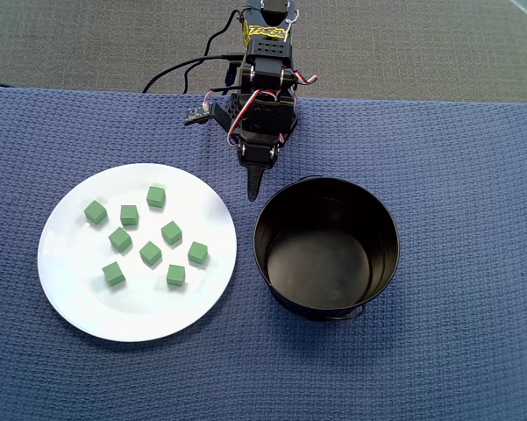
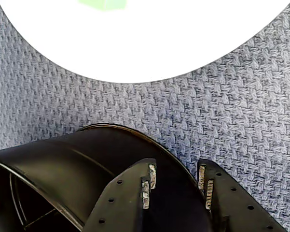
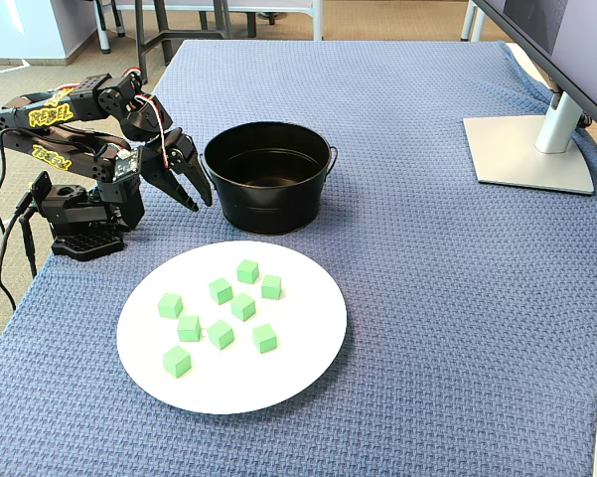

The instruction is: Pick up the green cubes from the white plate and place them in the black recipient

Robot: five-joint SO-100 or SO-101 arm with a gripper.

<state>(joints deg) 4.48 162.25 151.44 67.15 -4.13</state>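
Your arm is matte black plastic with yellow lettering on its links, red-and-white servo wires looped at the joints, and black cables trailing off its base. Its gripper has screw-dotted black fingers.

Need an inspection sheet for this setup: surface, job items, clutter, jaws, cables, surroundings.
Surface: blue woven cloth covers the table.
Job's things: nine green cubes lie spread out on the white plate; black recipient stands beside the plate, no cubes seen inside.
Clutter: nothing seen on the cloth near the work.
Grippers: gripper holds nothing; jaws slightly apart in the wrist view, beside the recipient's rim.
Cables: black cables run off the arm's base, clear of the plate.
Surroundings: monitor stand at the far corner in the fixed view; chair legs beyond the table.
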